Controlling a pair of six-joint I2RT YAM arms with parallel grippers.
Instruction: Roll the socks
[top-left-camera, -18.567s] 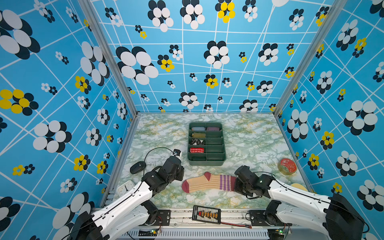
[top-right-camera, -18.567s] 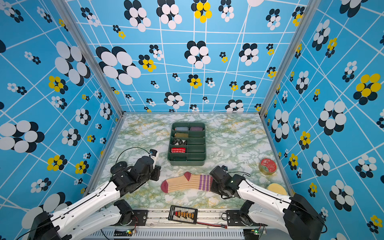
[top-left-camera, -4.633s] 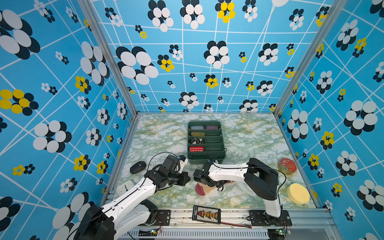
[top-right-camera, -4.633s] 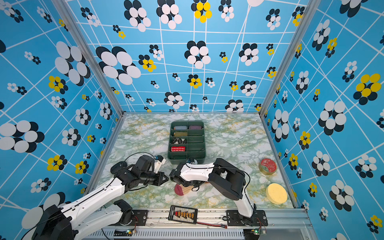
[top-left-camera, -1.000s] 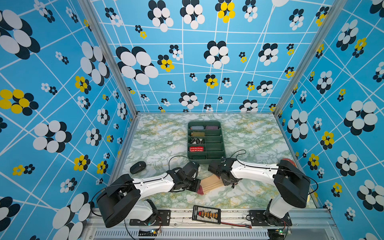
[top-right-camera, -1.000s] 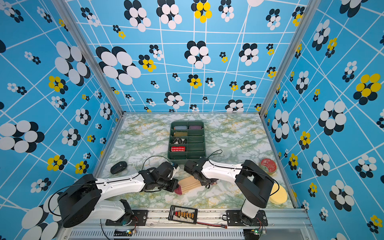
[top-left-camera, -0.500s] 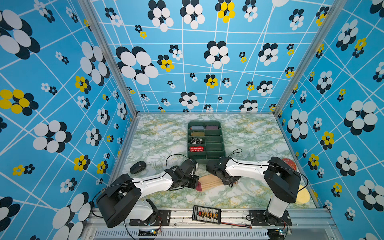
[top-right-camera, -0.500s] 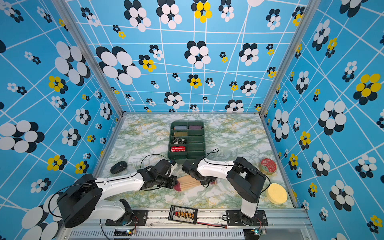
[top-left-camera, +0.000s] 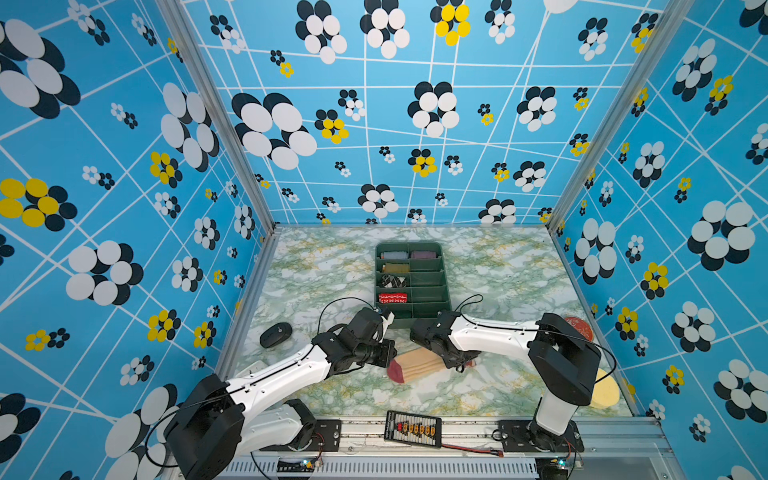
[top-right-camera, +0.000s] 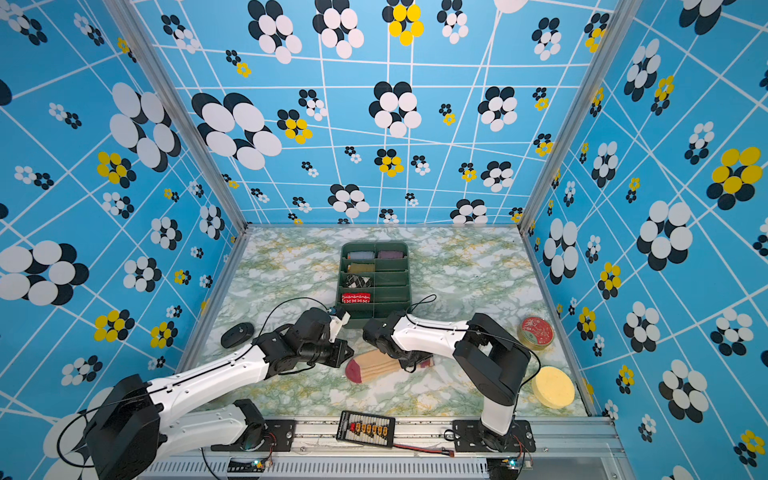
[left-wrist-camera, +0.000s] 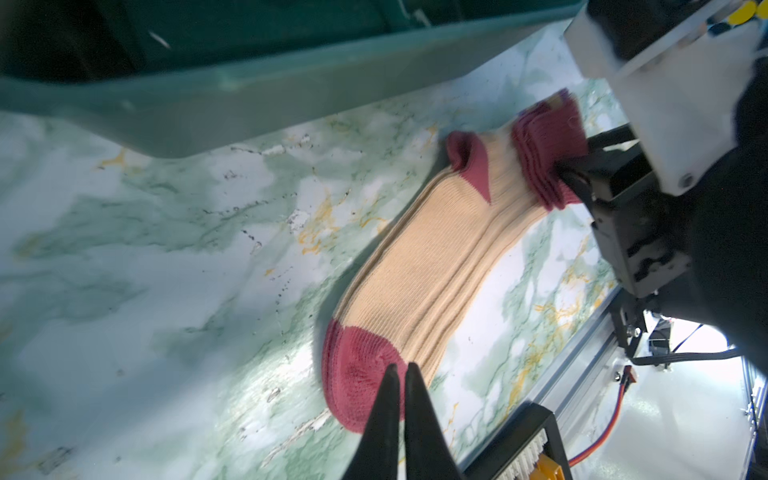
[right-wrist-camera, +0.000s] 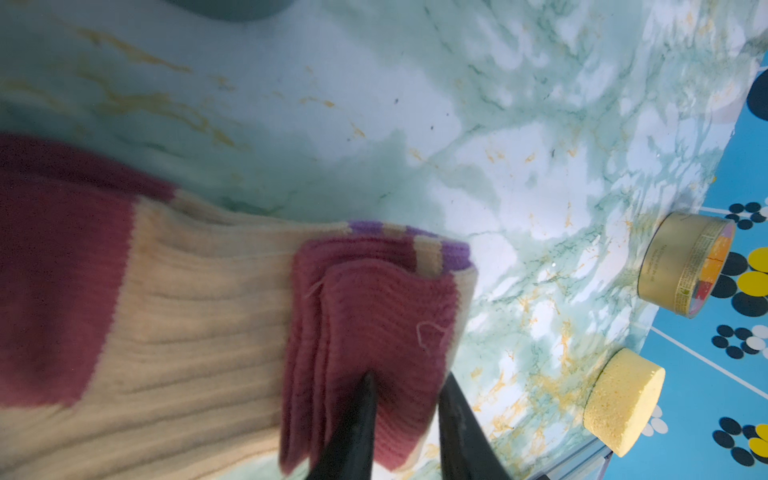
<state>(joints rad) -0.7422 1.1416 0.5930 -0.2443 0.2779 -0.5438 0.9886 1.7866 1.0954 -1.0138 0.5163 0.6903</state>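
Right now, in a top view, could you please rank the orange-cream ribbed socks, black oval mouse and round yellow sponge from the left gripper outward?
1. socks, just right of the left gripper.
2. mouse, to its left.
3. sponge, far right.

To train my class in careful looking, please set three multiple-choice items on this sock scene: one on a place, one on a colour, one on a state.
1. Where do the socks lie relative to the tray?
A) inside it
B) on the table, on the robot's side of it
C) behind it, by the back wall

2. What colour is the toe?
A) dark red
B) green
C) black

3. How does the cuff lie?
A) stretched out flat
B) folded back over the leg
C) pulled over the toe

Answers:
1 B: both top views show them on the table, nearer the robot than the tray.
2 A: the left wrist view shows a dark red toe.
3 B: the right wrist view shows the cuff doubled over the striped part.
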